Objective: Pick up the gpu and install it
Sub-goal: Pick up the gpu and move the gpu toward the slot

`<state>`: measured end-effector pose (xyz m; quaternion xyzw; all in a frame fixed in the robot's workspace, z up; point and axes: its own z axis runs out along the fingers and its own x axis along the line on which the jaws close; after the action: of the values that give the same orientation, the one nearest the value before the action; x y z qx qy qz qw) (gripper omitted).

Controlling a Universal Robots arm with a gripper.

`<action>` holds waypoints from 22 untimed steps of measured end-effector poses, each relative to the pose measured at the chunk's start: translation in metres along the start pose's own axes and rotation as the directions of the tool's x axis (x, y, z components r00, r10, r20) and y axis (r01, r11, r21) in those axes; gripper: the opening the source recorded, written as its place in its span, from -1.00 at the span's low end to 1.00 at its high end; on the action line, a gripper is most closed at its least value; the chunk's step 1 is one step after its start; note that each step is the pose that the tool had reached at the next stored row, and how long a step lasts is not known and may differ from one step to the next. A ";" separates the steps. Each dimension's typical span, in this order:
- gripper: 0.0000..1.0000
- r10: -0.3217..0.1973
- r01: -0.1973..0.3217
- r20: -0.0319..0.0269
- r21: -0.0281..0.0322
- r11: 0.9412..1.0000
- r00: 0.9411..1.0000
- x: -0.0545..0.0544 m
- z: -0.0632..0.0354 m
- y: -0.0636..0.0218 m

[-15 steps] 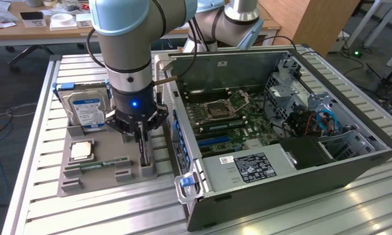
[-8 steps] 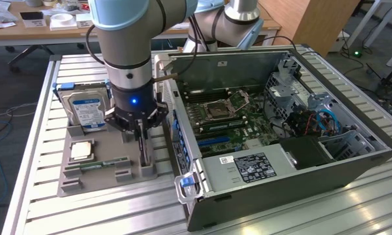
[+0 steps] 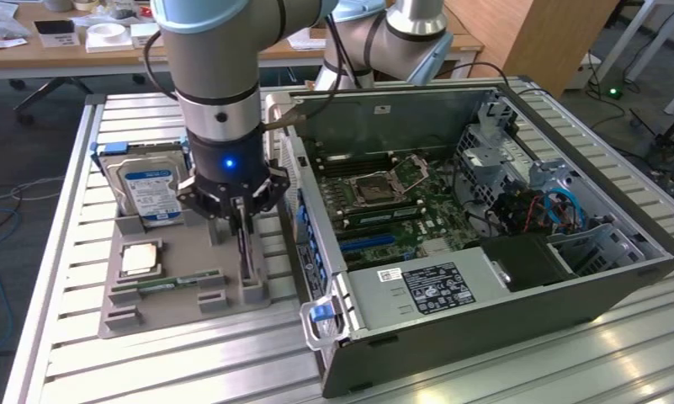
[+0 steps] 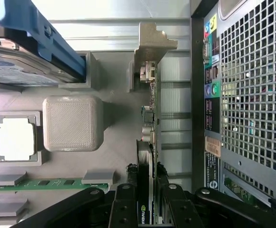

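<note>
In the exterior view the pincer (image 3: 242, 229) hangs left of centre over a grey tray (image 3: 179, 303). Directly beneath it, the gpu (image 3: 245, 261) stands on edge in the tray, between the fingers, with the open computer case (image 3: 606, 278) filling the right of the frame. In the wrist view the pincer (image 4: 147, 190) is narrowly parted, its fingers (image 4: 127, 199) pressed against both faces of the gpu (image 4: 150, 133). The card's silver bracket (image 4: 152, 40) is at the end far from them, and the case's rear grille (image 4: 252, 95) is just beside it.
</note>
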<state>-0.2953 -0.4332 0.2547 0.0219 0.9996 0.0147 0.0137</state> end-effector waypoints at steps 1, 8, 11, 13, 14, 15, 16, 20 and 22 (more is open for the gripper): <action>-0.48 0.000 0.000 0.000 0.000 1.000 1.000 0.000 -0.0013 0.0001; -0.48 0.000 0.000 0.000 0.000 1.000 1.000 0.000 -0.0186 0.0008; -0.48 0.000 0.000 0.000 0.000 1.000 1.000 -0.001 -0.0280 0.0013; -0.48 0.000 0.000 0.000 0.000 1.000 1.000 -0.001 -0.0345 0.0016; -0.48 0.000 0.000 0.000 0.001 1.000 1.000 -0.001 -0.0379 0.0017; -0.48 0.000 0.000 0.000 0.000 1.000 1.000 -0.001 -0.0412 0.0018; -0.48 0.000 0.000 0.000 0.001 1.000 1.000 -0.001 -0.0446 0.0020; -0.48 0.000 0.000 0.000 0.000 1.000 1.000 -0.001 -0.0581 0.0026; -0.48 0.000 0.000 0.000 0.000 1.000 1.000 -0.002 -0.0649 0.0029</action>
<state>-0.2954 -0.4322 0.3197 0.0219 0.9996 0.0145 0.0137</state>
